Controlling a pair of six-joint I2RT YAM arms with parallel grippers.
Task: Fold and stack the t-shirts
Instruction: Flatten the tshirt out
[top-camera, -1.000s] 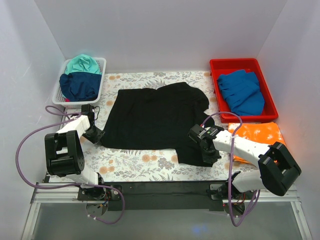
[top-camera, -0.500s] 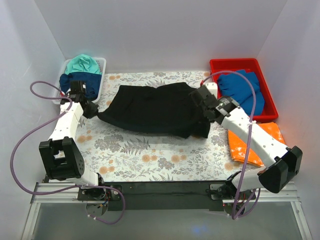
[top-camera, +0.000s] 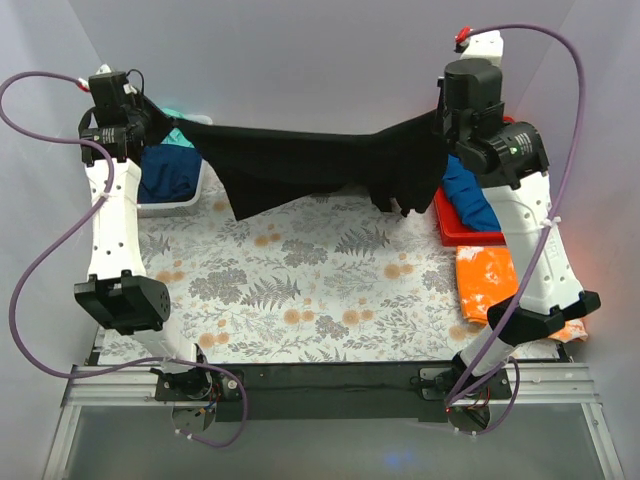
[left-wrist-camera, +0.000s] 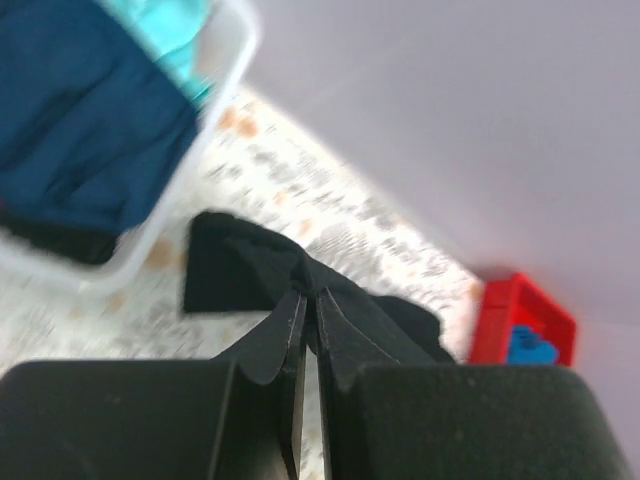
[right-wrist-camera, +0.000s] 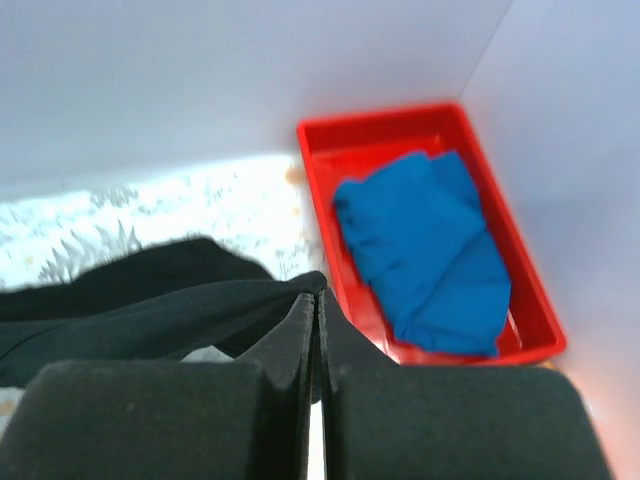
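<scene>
Black t-shirt (top-camera: 310, 162) (sagging) spans left claw (left-wrist-camera: 308, 300), right claw (right-wrist-camera: 318, 300).

Black t-shirt (top-camera: 300, 160); blue t-shirt (right-wrist-camera: 430, 250), red bin (right-wrist-camera: 380, 118); floral table cloth (top-camera: 300, 290); orange t-shirt (top-camera: 480, 285), seemingly mottled.

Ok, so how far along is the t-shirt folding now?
Partly done: a blue t-shirt lies folded in the red bin, an orange t-shirt beside the bin. In hand: the left gripper and right gripper pinch the black t-shirt, stretched in the air. Left: folding it, plus the navy t-shirt and teal t-shirt in the white basket.
</scene>
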